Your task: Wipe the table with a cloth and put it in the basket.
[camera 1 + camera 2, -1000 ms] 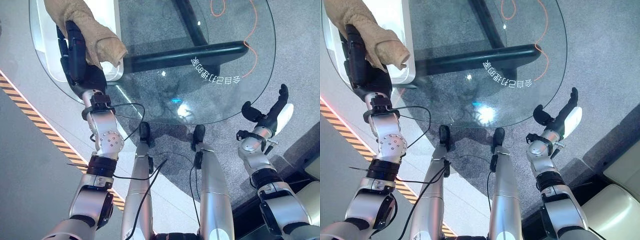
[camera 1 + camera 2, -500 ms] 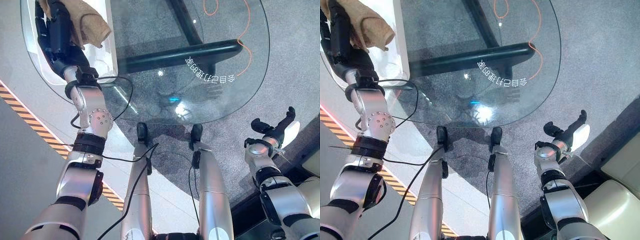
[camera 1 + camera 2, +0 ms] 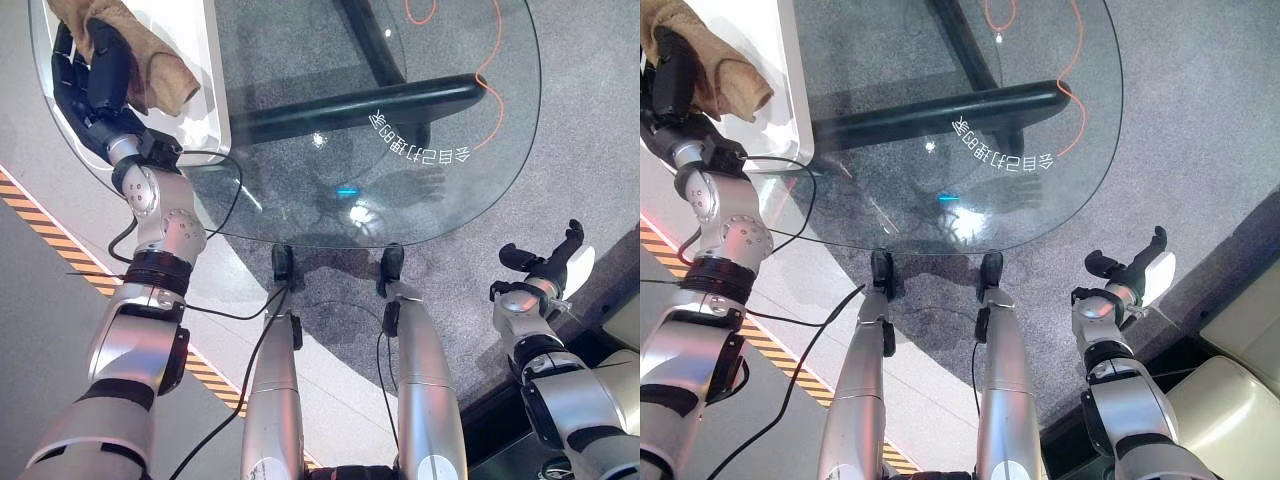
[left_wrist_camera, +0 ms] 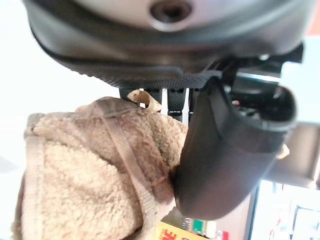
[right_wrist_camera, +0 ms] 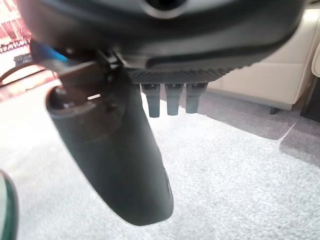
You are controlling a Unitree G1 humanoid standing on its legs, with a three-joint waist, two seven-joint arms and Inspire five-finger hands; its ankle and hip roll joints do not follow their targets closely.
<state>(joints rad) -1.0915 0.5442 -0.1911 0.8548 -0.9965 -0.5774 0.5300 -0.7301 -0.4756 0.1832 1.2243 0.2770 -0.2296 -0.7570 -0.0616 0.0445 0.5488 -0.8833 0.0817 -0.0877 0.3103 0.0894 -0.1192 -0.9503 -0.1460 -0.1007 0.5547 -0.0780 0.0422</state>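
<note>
Beige cloth [image 3: 125, 55] is clamped in left hand [image 3: 90, 85] over white basket [image 3: 205, 70], so centre it before letting go; right hand [image 3: 545, 265] hangs loose-fingered, empty, off the glass table [image 3: 440, 110].

The dark left hand [image 3: 92, 85] reaches forward with fingers curled; the dark right hand [image 3: 545, 268] hangs low, fingers relaxed.

One tan fleecy cloth [image 3: 150, 60] sits in the upper left of the left eye view. One white basket [image 3: 215, 90] lies beneath it, also upper left. One round glass table [image 3: 450, 200] spans the upper middle, with one black tubular frame [image 3: 360, 105] under the glass. One orange cable [image 3: 495, 60] trails at the upper right. Two robot hands: one left hand [image 3: 95, 85] and one right hand [image 3: 545, 262].
</note>
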